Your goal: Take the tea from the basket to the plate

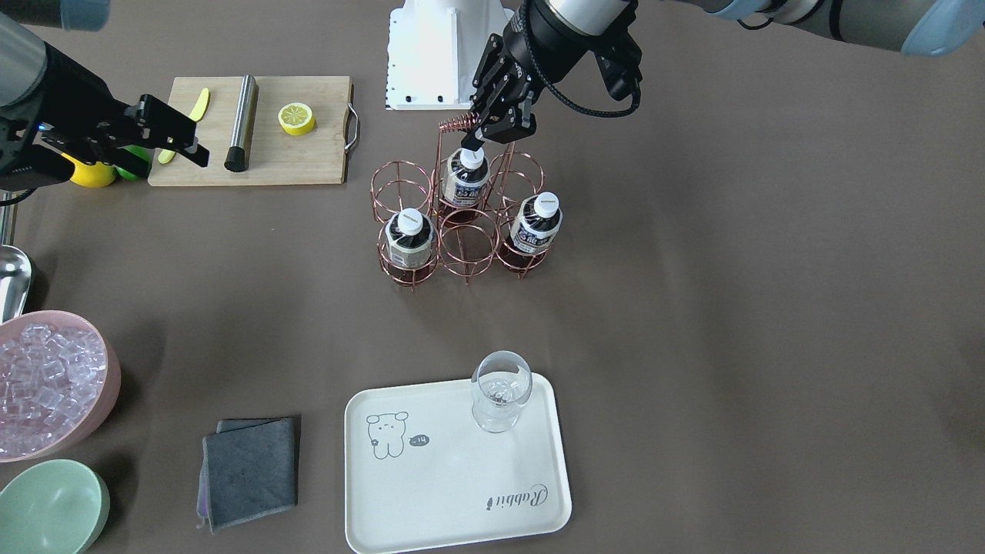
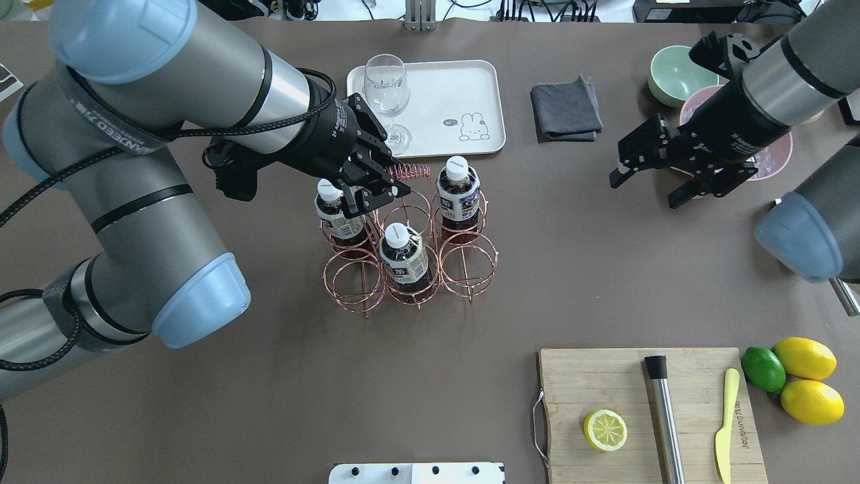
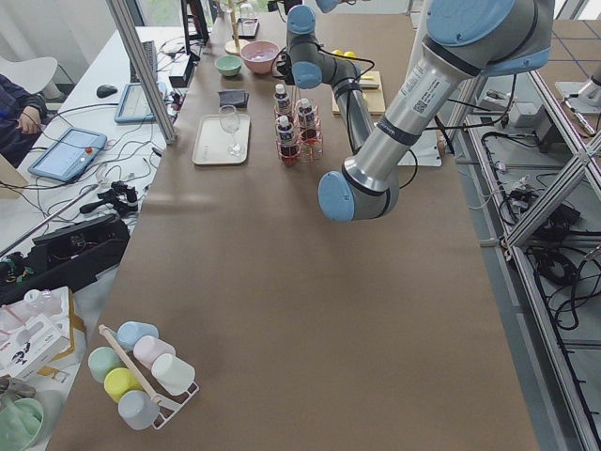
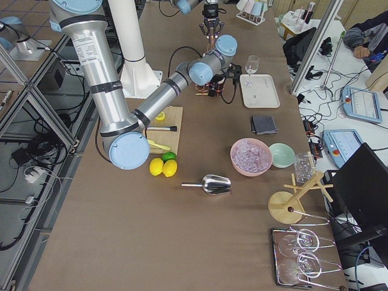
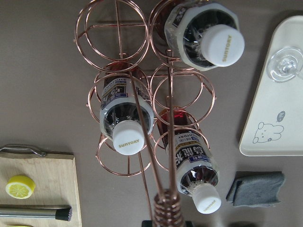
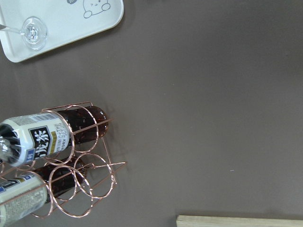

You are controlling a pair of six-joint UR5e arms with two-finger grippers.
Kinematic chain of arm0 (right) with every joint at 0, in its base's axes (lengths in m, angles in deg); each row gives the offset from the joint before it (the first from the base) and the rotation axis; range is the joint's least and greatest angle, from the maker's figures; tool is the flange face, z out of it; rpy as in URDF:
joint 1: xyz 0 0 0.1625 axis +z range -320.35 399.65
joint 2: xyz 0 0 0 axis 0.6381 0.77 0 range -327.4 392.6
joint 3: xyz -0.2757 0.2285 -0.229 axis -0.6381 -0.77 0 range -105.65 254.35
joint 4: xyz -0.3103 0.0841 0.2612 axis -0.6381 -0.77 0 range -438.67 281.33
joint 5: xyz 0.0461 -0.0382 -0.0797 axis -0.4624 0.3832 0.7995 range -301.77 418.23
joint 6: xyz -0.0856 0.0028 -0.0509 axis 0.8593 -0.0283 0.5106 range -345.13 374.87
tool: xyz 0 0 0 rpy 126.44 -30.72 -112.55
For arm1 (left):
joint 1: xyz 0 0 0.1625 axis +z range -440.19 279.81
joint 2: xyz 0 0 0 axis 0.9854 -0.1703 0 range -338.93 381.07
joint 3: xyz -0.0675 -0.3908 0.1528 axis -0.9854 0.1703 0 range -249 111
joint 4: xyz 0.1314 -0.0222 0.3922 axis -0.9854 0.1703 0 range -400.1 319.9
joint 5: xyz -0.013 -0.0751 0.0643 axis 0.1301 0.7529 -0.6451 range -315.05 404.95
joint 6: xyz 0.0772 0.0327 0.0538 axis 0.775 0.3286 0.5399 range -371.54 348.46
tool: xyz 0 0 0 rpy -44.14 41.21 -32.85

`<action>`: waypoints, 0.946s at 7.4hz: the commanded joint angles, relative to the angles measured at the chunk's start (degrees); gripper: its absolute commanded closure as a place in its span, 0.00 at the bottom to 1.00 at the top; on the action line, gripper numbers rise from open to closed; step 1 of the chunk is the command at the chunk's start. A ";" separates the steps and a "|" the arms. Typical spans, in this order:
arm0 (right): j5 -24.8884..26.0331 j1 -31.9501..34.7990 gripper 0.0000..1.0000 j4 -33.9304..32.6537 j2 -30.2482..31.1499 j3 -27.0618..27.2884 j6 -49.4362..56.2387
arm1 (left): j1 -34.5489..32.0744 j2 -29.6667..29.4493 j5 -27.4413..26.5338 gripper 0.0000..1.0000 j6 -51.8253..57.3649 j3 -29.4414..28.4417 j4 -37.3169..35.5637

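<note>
Three tea bottles stand in the copper wire basket [image 2: 411, 171] at mid-table: one tea [image 2: 403, 255] nearest the robot, one [image 2: 334, 215] to its left, one [image 2: 458, 191] on the far right side. My left gripper [image 2: 375, 199] is closed on the basket's coiled handle top [image 1: 460, 121], holding it. The handle coil [image 5: 168, 210] fills the bottom of the left wrist view. The cream plate [image 1: 431, 492] lies beyond the basket with a wine glass [image 1: 500, 388] on it. My right gripper [image 2: 645, 181] is open and empty, far to the right.
A grey cloth [image 2: 566, 111], a green bowl [image 2: 675, 64] and a pink bowl of ice [image 1: 46, 381] sit near the plate's end. A cutting board [image 2: 645, 417] carries a lemon half, a metal muddler and a yellow knife. Lemons and a lime [image 2: 762, 368] lie beside it.
</note>
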 commanded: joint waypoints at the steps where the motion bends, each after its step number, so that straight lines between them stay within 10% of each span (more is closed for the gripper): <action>1: -0.38 -2.75 0.01 0.28 -8.43 -5.96 -12.76 | 0.74 0.04 -0.09 1.00 -0.57 -1.79 2.42; 7: -0.12 -6.88 0.01 8.57 -24.71 -25.56 -36.03 | 0.74 0.04 -0.09 1.00 -0.67 -2.15 2.87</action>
